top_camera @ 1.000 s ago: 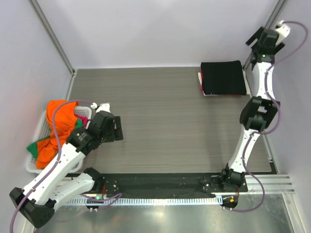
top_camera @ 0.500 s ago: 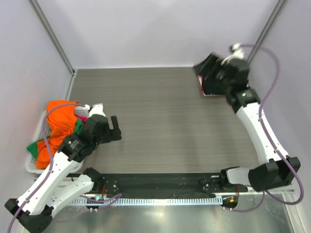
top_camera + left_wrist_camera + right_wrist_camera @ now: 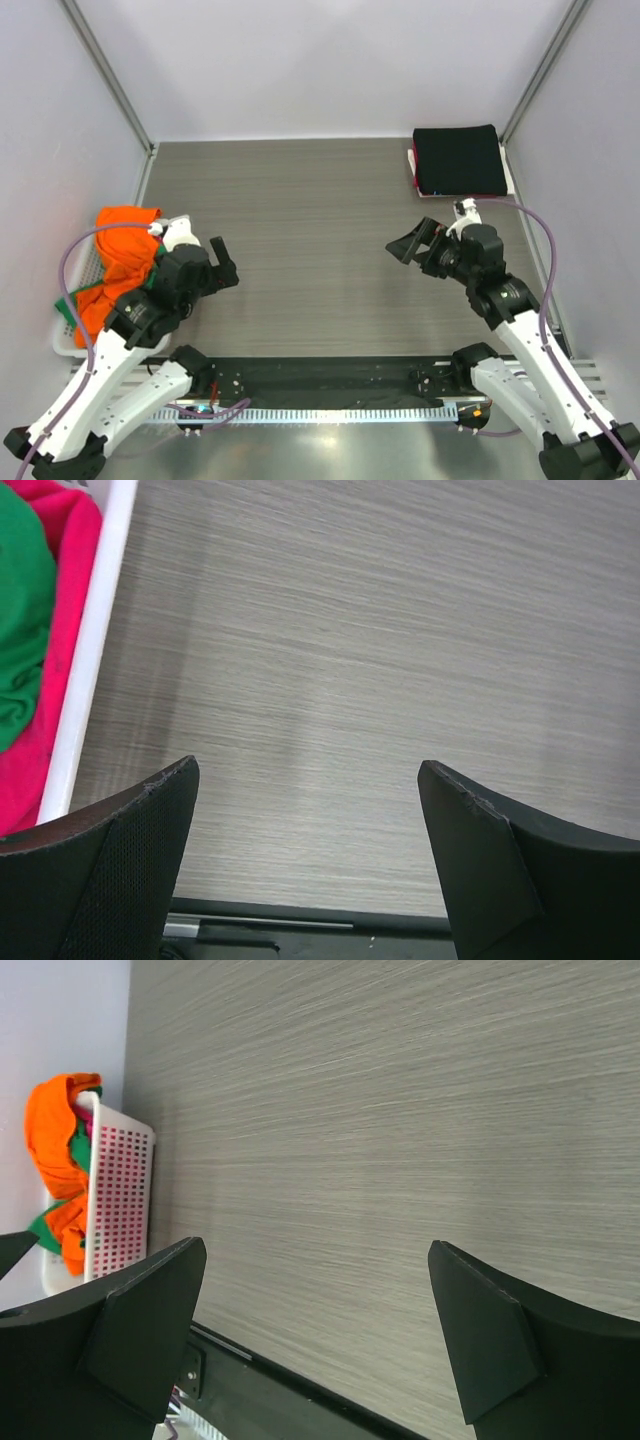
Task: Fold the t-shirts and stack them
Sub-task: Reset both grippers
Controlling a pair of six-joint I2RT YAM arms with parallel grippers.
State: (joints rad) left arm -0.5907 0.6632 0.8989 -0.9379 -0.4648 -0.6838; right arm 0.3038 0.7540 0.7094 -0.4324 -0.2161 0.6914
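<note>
From above, your folded black cloth t-shirt (image 3: 458, 160) rests on a crimson-pink one (image 3: 413, 168) at the far right of the grey wood-grain desk (image 3: 320, 200). A crumpled orange t-shirt (image 3: 120, 235) tops the white mesh basket (image 3: 66, 345) at the left. The left hand (image 3: 218, 268) and right hand (image 3: 408, 243) hover empty. In the left wrist view the jaws are spread wide beside a green t-shirt (image 3: 20, 630). In the right wrist view the jaws gape too. You appear to be between shirts, so reach into the basket and pull one out to spread.

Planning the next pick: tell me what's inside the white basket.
The basket holds an orange shirt on top, a green shirt and pink shirt below. Anything underneath is covered.
</note>
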